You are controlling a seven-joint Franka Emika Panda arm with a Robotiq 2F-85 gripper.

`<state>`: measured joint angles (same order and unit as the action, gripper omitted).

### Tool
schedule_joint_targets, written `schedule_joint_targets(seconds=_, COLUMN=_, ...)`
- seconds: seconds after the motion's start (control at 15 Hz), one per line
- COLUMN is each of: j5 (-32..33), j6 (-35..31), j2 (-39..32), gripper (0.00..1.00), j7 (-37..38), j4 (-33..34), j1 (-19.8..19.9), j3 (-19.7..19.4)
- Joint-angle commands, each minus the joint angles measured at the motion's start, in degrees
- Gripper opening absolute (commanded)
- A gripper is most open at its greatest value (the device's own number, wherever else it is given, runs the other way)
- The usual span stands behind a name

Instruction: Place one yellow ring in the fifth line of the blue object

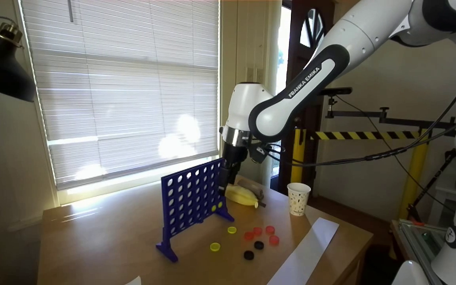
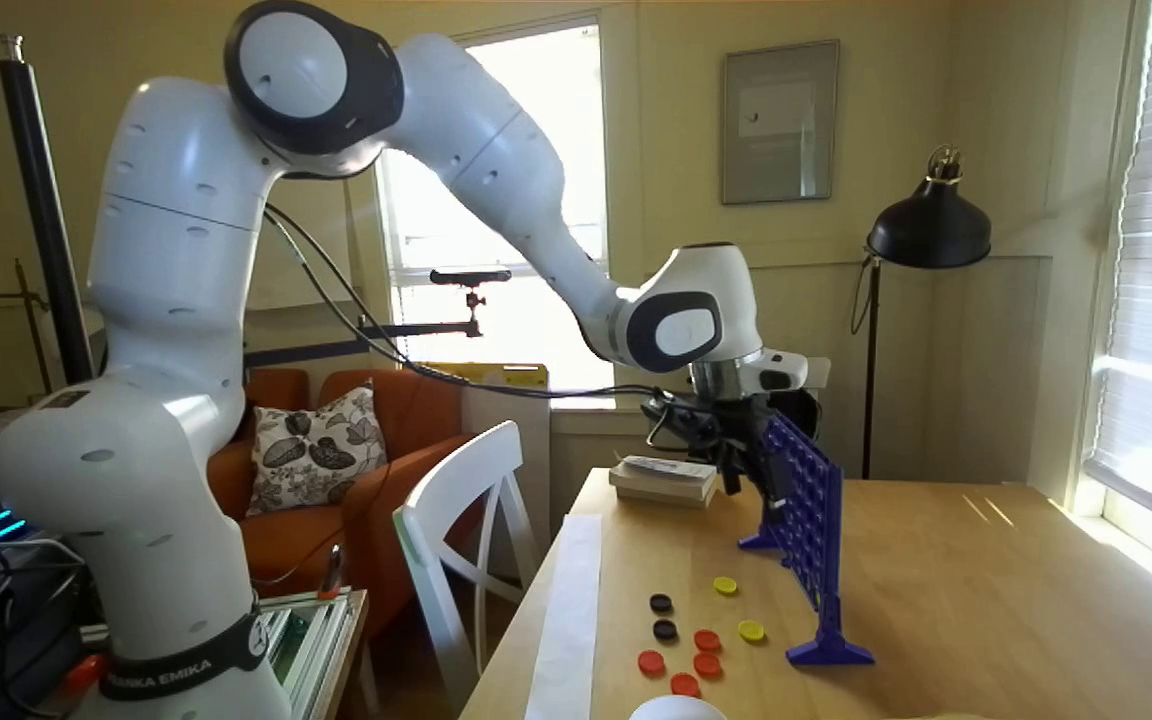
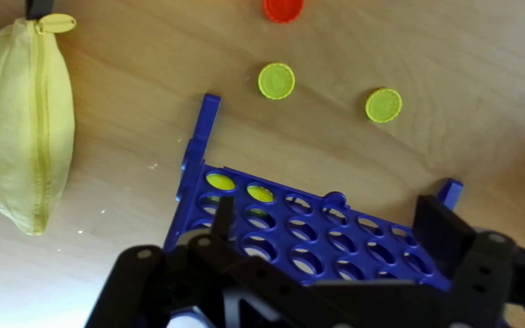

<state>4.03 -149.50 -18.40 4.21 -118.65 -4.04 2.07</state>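
Gripper (image 3: 331, 223) spread wide, nothing in it, prob. to clear the grid (image 3: 322, 235). 2 loose yellow discs (image 3: 276, 81) on table (image 3: 326, 136); 2 seated discs (image 3: 220, 181) in bottom row (which prob. keeps 'em upright).

Bare bench (image 2: 966, 560) surrounds the loose yellow rings (image 3: 276, 81), leaving them approachable from above. The upright blue grid (image 3: 322, 231) stands like a wall close to the claw (image 3: 328, 218); past the grid's end, a strip lies open before the yellow pouch (image 3: 21, 127) bars the way.
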Motion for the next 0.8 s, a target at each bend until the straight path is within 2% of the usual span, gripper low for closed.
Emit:
schedule_joint_targets(seconds=0.0, j5=-4.5, j6=-3.5, j2=-4.5, gripper=1.0, j7=-0.4, j4=2.2, j1=0.0, j3=2.2)
schedule_joint_targets(seconds=0.07, j5=-2.0, j6=-2.2, j2=-2.1, gripper=1.0, j7=-0.1, j4=0.3, j1=-0.4, j3=0.7)
schedule_joint_targets(seconds=0.4, j5=-2.1, j6=-2.4, j2=-2.5, gripper=1.0, j7=-0.1, j4=0.4, j1=-0.5, j3=0.6)
schedule_joint_targets(seconds=0.73, j5=-6.0, j6=-2.9, j2=-4.1, gripper=1.0, j7=-3.8, j4=0.8, j1=1.1, j3=3.4)
